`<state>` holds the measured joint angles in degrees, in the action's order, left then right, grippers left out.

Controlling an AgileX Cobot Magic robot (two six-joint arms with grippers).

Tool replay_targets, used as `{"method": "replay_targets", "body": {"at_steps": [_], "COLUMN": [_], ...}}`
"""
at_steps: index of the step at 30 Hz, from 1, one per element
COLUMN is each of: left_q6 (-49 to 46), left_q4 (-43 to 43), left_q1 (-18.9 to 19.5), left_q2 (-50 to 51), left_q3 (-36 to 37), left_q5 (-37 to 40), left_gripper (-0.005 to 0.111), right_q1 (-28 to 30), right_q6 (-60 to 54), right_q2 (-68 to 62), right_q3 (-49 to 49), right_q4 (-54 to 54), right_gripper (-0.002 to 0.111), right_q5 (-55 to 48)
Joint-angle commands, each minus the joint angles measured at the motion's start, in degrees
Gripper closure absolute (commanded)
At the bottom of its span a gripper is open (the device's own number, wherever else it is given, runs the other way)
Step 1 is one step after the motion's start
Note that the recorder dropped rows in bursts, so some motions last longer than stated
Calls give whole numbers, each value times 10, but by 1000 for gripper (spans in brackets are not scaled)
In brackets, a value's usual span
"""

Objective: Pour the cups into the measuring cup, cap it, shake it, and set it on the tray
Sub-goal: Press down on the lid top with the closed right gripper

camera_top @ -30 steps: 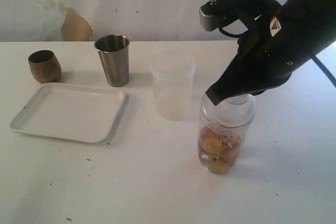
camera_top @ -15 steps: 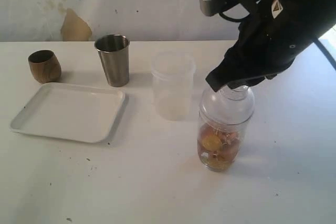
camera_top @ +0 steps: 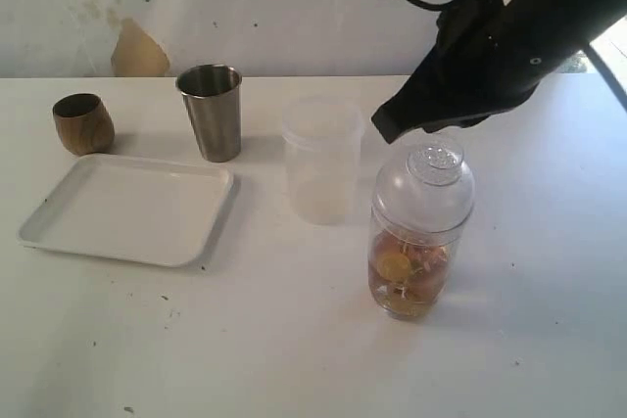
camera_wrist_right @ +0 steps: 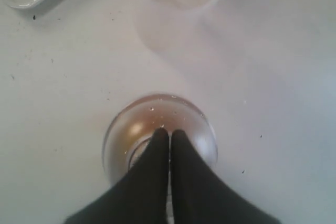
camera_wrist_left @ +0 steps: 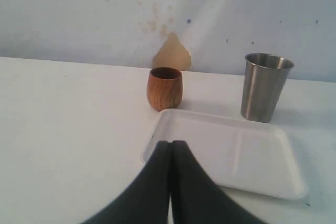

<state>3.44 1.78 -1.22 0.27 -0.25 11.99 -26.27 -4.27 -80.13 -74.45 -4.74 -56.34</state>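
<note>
The clear measuring cup (camera_top: 411, 271) stands right of centre on the table, holding brown and yellow contents, with the clear dome lid (camera_top: 424, 188) seated on top. My right gripper (camera_top: 384, 128) hangs shut just above and behind the lid, apart from it; from the wrist, the right gripper (camera_wrist_right: 169, 132) sits over the lid (camera_wrist_right: 202, 132), fingers pressed together and holding nothing. The wooden cup (camera_top: 82, 123) and steel tumbler (camera_top: 211, 112) stand upright behind the white tray (camera_top: 127, 209). My left gripper (camera_wrist_left: 171, 143) is shut and empty near the tray's (camera_wrist_left: 252, 156) edge, and is out of the exterior view.
A frosted plastic cup (camera_top: 322, 159) stands upright just left of the measuring cup, between it and the tumbler. A wall with a tan patch (camera_top: 139, 49) runs along the back of the table. The right arm's black body overhangs the upper right.
My right gripper has risen from the lid's neck and drawn up and back; the lid stays seated on the measuring cup. The measuring cup and lid have shifted slightly; nothing else has moved.
</note>
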Motion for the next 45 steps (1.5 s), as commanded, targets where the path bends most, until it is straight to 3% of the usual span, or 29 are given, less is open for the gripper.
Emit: {"method": "replay_targets", "body": {"at_steps": [1, 14, 45], "left_q6": [2, 2, 2], "left_q4": [-2, -2, -2], "left_q1": [0, 0, 0], "left_q2": [-3, -3, -3], "left_q3": [2, 2, 2], "left_q5": [-8, -8, -8], "left_gripper": [107, 107, 107], "right_q1": [7, 7, 7], "right_q6": [-5, -5, -5], "right_q2": [-17, -54, -56], "right_q3": [-1, -1, 0], "right_q4": [0, 0, -4], "right_gripper": [108, 108, 108], "right_q5": [13, -47, 16]}}
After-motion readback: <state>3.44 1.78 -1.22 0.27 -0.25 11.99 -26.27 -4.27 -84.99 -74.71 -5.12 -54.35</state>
